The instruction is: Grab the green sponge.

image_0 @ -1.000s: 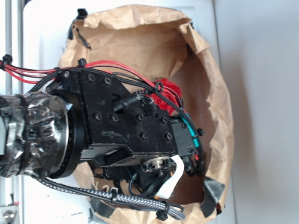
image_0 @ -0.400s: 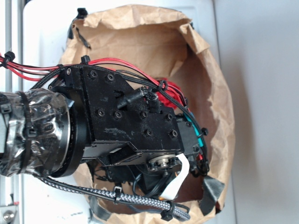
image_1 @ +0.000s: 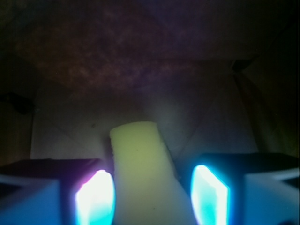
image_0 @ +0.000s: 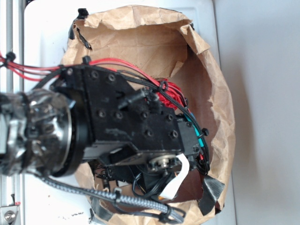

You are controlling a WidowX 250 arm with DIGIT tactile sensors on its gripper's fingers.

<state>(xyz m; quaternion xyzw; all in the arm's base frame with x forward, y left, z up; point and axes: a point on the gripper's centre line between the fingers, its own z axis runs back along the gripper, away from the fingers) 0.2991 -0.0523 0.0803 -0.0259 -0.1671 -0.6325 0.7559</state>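
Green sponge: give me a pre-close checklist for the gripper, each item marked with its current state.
1. Target between the fingers: ok. In the wrist view the green sponge lies in the gap of the gripper, which is open.
2. Centring: ok. It sits roughly midway between the left pad and the right one.
3. Pads touching it: cannot tell; a dark gap seems to show on each side.
4. Depth: cannot tell. The sponge runs past the fingertips, but the height above the bag floor is unclear.
5. Red paper wad clear of the grasp: ok; none shows between the fingers.
6. Paper bag wall clearance: cannot tell; the arm hides much of the exterior view.
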